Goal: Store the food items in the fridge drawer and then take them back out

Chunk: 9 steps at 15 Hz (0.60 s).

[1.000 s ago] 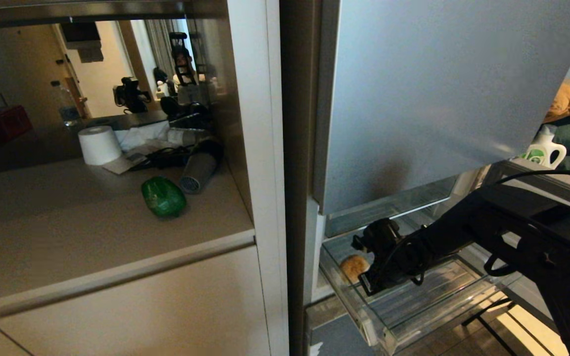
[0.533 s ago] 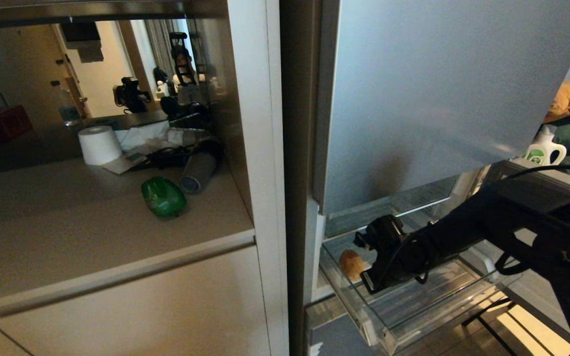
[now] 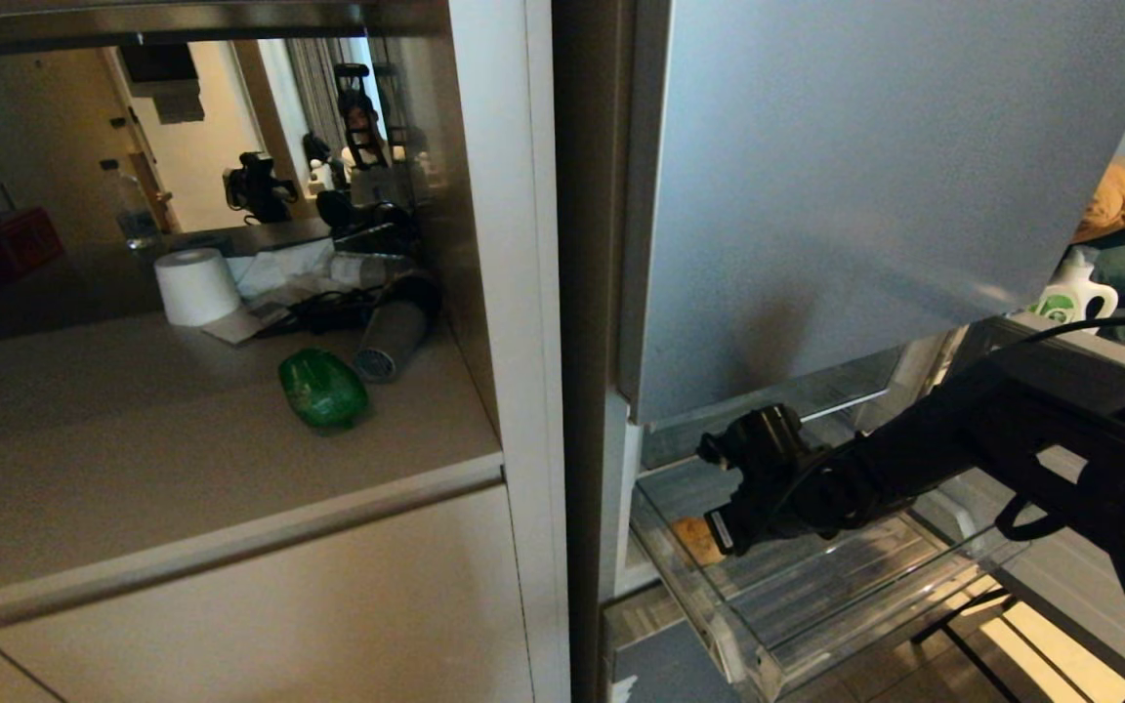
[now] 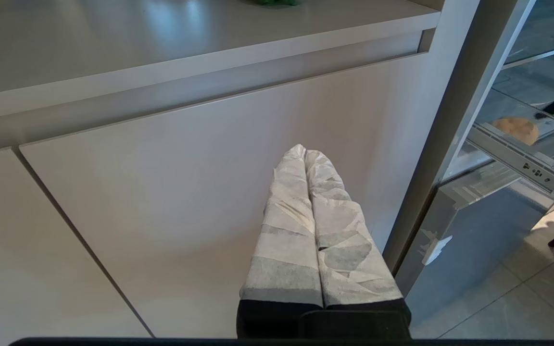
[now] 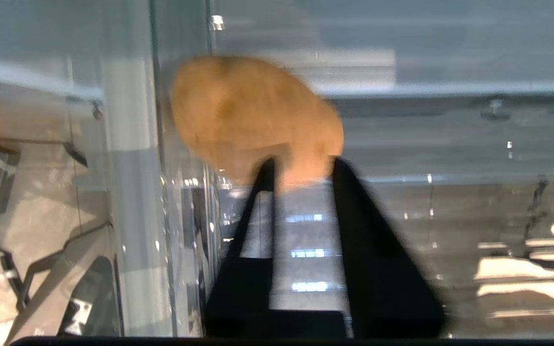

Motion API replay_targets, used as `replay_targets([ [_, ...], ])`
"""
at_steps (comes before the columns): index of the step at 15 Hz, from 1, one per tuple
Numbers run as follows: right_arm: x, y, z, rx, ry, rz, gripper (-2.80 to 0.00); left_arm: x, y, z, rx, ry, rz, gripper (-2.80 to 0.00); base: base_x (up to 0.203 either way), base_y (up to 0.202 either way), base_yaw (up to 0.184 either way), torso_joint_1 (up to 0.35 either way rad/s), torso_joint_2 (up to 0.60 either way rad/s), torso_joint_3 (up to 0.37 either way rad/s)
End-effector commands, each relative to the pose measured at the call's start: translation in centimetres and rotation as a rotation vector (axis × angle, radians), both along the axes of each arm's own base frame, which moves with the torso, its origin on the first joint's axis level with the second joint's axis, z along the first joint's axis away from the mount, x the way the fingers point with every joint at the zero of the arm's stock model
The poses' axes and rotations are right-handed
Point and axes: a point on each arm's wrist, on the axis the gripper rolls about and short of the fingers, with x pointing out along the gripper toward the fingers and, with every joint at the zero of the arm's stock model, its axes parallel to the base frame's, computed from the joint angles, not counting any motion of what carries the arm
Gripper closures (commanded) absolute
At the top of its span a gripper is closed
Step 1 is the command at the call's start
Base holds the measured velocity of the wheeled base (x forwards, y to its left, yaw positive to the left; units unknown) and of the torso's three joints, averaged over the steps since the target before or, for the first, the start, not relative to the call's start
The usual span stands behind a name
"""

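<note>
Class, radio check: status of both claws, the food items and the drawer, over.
Right claw inside the pulled-out fridge drawer, part open at the potato. Left claw shut, parked by the cabinet front. Bell pepper on the counter. Nothing blocking.

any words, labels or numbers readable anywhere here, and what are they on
No text can be read in any view.
White detergent bottle: a green label, too small to read.
Drawer rail beside the potato: small dark marks, too small to read.
Water bottle reflected behind the counter: label blurred.
Bell pepper, paper roll: no print visible.
</note>
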Motion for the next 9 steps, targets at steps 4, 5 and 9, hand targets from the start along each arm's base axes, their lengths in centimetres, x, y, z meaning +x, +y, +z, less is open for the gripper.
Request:
replay_targets([
  [4,0.4,0.7,-1.1,0.002,0.007,0.006,-2.8,0.1,0.0,-0.3,0.0,0.011,-0.001,0.0,0.0,0.0,0.0,0.0,0.0,0.0],
  [5,0.4,0.8,-1.3,0.001,0.011,0.01,-2.8,0.1,0.0,-0.3,0.0,0.011,-0.002,0.0,0.0,0.0,0.0,0.0,0.0,0.0],
  [9,0.8,1.7,-1.8,0.021,-0.008,0.033,-2.8,0.1,0.0,-0.3,0.0,0.011,-0.001,0.0,0.0,0.0,0.0,0.0,0.0,0.0],
])
